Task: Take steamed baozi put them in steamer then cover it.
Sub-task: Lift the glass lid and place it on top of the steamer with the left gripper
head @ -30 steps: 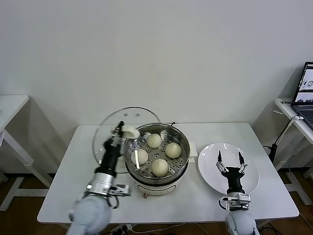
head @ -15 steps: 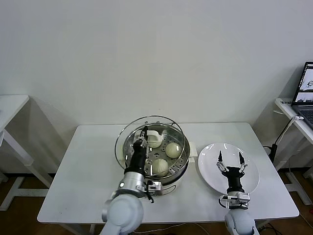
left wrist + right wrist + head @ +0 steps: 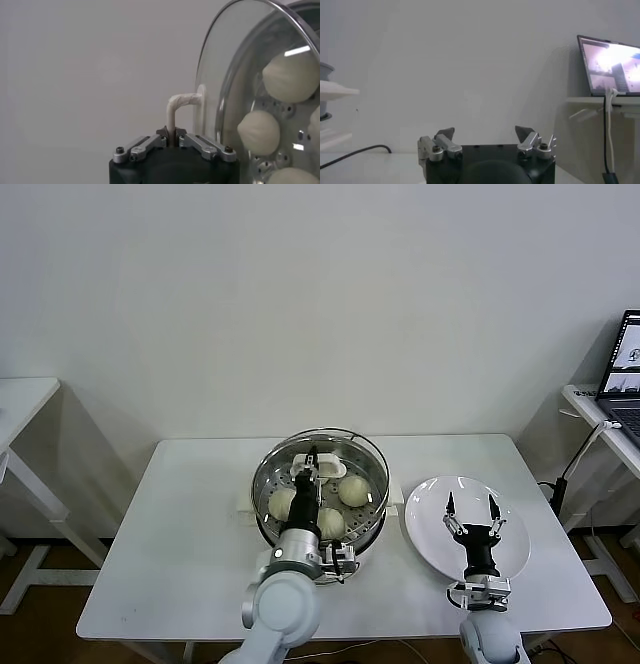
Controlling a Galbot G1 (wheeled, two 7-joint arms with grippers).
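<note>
Left gripper (image 3: 172, 133): jaws pinched tight on the white loop handle (image 3: 179, 106) of the flat round glass lid (image 3: 235, 60) with a steel rim; seen in the head view over the middle of the pot.
Lid position: held above the wide round shiny stainless-steel steamer (image 3: 268, 484), roughly centred on its opening; whether its rim touches the pot's rim cannot be told.
Steamed baozi (image 3: 353, 490): round, smooth, cream-white dough buns lying on the perforated steel floor inside the steamer; three show in the head view, the lid handle and gripper cover the remaining area; three to four show through the glass in the left wrist view.
Steamer location: on the white rectangular table (image 3: 170, 544), near its centre.
Right gripper (image 3: 472, 508): jaws spread wide, holding nothing, idle above the white round plate (image 3: 432, 536).
Plate location: on the table, just beside the steamer on the robot's right.
Background: open laptop (image 3: 610, 65) on a separate side table to the right.
</note>
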